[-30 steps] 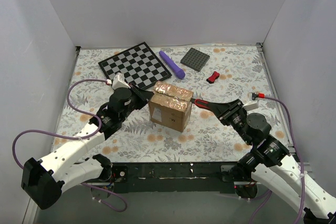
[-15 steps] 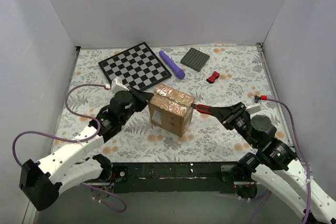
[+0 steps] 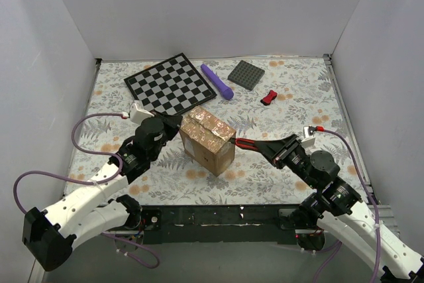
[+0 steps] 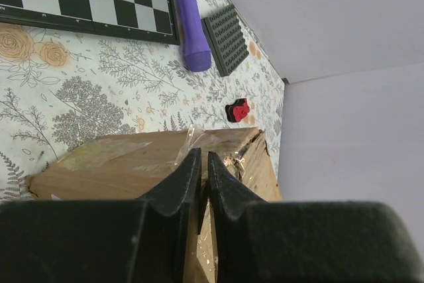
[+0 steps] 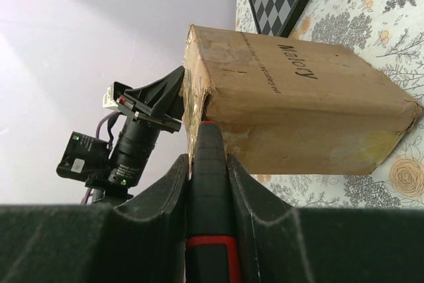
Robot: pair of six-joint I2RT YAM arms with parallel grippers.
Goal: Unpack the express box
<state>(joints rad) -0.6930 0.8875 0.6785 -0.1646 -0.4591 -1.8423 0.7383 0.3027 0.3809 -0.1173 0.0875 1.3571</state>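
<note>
The express box [image 3: 215, 155] is a brown cardboard carton with crinkled clear tape on top, standing mid-table. It also shows in the left wrist view [image 4: 112, 157] and in the right wrist view [image 5: 298, 111], with black print on its side. My left gripper [image 3: 177, 122] is shut, with its tips [image 4: 201, 157] against the box's upper left edge, by loose tape. My right gripper [image 3: 262, 145] is shut on a black and red cutter tool [image 3: 244, 142]. In the right wrist view [image 5: 207, 160] the tool's [image 5: 211, 183] tip touches the box's taped top edge.
A checkerboard [image 3: 170, 83], a purple cylinder [image 3: 217, 81], a dark grey square plate [image 3: 246, 74] and a small red object [image 3: 268, 97] lie at the back. White walls close in the left, back and right sides.
The box has turned and shifted a little left and toward me. My right gripper with the tool has followed it left and nearer. My left gripper has drawn back slightly, still at the box.
</note>
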